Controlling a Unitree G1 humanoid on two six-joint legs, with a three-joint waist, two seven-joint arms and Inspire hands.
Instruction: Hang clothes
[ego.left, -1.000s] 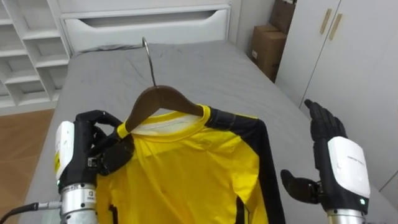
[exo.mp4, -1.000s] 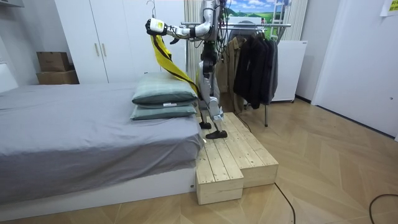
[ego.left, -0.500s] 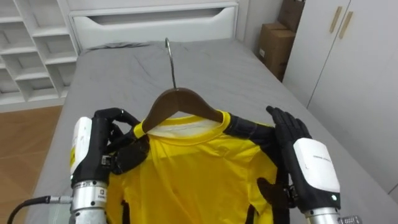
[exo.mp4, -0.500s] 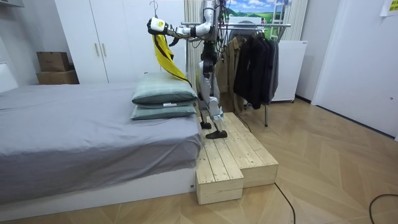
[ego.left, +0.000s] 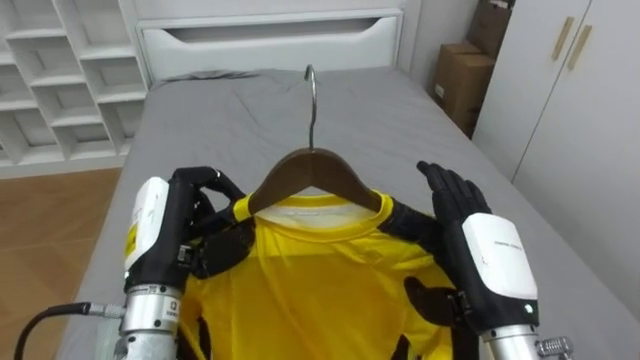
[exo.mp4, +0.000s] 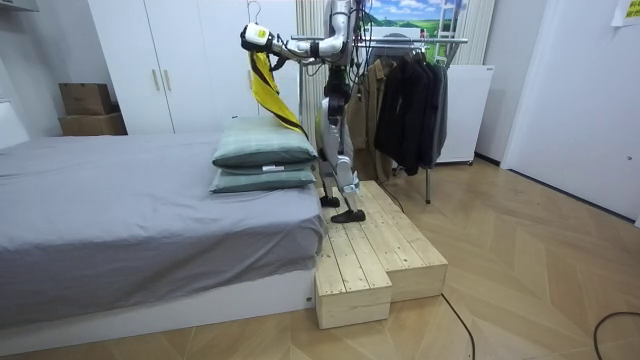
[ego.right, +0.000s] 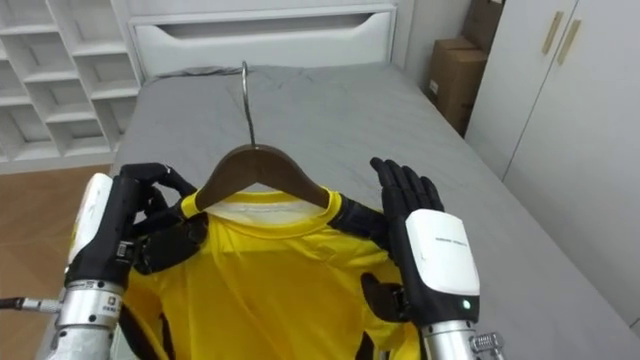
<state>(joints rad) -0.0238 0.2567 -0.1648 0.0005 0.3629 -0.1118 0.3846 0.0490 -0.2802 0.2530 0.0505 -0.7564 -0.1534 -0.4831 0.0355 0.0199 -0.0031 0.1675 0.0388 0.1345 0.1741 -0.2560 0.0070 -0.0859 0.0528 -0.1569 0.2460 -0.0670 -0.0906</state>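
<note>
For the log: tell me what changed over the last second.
The right hand swung in from the robot's right and now sits open at the shoulder of the shirt. The left hand stays clamped on the hanger, the shirt still on it.

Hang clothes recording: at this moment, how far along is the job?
Done: the yellow shirt with black sleeves already sits on the brown wooden hanger. In hand: the left hand grips the hanger's end, the right hand lies open at the shirt's other shoulder. Left: the hook is not yet on the metal clothes rack behind the robot.
</note>
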